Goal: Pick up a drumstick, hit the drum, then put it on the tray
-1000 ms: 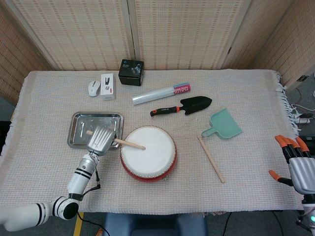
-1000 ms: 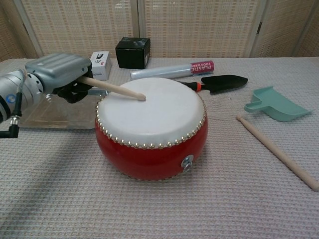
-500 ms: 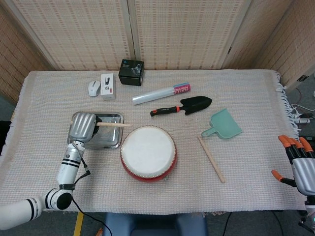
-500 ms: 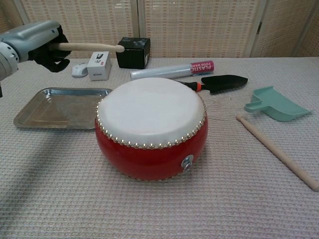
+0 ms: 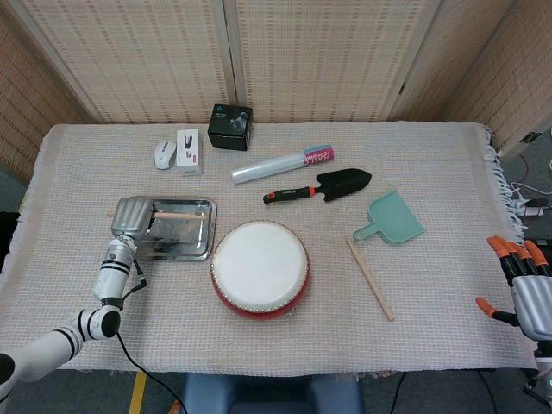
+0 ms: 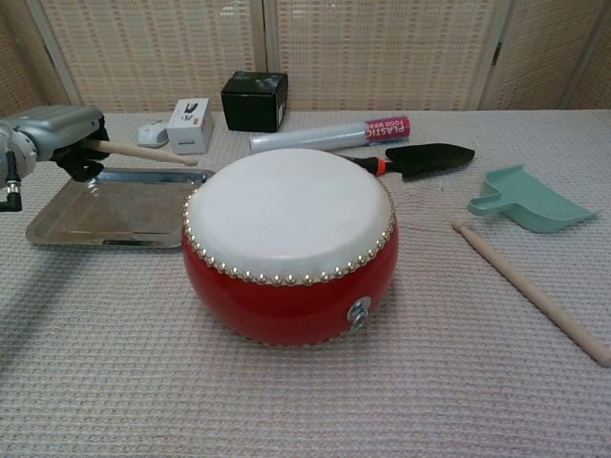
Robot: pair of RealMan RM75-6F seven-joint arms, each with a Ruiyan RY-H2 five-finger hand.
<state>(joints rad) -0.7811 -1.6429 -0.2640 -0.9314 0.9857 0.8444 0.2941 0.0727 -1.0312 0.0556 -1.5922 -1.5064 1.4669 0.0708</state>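
Note:
My left hand (image 5: 131, 216) grips a wooden drumstick (image 5: 181, 215) at the tray's left end. The stick lies nearly level just above the metal tray (image 5: 172, 246), its tip pointing right. In the chest view the same hand (image 6: 52, 132) holds the drumstick (image 6: 143, 153) low over the tray (image 6: 105, 215). The red drum (image 5: 260, 267) with its white skin stands right of the tray, apart from the stick. A second drumstick (image 5: 371, 279) lies on the cloth right of the drum. My right hand (image 5: 522, 289) hangs open at the table's right edge, holding nothing.
Behind the drum lie a black trowel (image 5: 323, 185), a foil roll (image 5: 283, 164) and a teal scoop (image 5: 392, 218). A black box (image 5: 229, 126), a white mouse (image 5: 164, 153) and a small white box (image 5: 189, 151) sit at the back left.
My left hand lifted the drumstick off the drum skin, swung it left over the tray, and has now lowered it close above the tray. The right hand stayed put.

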